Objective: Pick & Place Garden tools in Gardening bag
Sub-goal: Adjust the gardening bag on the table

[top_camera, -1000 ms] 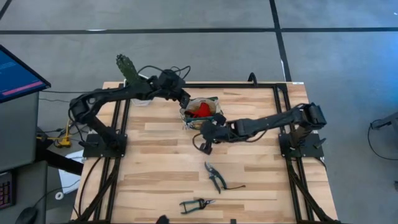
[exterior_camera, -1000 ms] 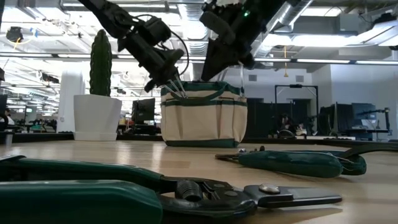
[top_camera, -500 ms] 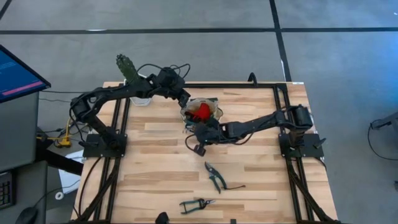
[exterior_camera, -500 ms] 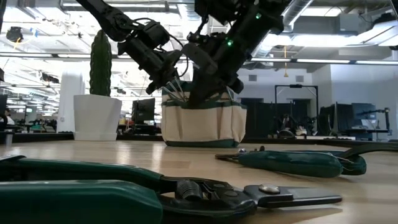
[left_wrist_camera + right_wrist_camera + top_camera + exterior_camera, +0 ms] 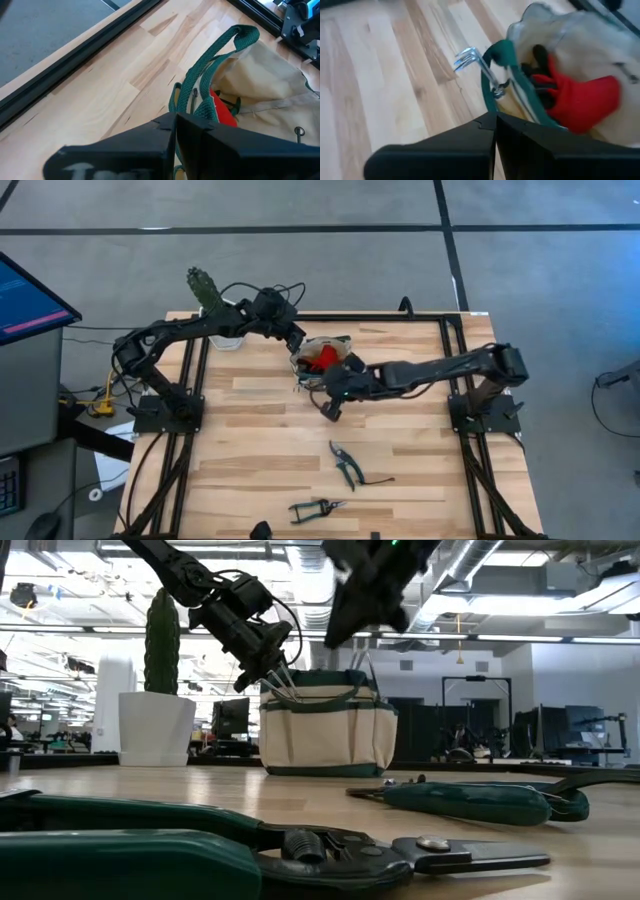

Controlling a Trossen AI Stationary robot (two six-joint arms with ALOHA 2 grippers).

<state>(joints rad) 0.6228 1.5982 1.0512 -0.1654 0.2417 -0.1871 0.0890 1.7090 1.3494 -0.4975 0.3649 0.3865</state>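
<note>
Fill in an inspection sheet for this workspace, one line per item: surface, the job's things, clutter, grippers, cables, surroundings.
Surface: wooden table, black frame.
Job's things: gardening bag upright at the far middle, red item inside; two pruning shears lying on the near side.
Clutter: potted cactus at the far left corner.
Grippers: left gripper shut at the bag's left rim; right gripper shut, empty, just in front of the bag.
Cables: black cables looping over the left arm.
Surroundings: monitor at left; grey floor.
</note>
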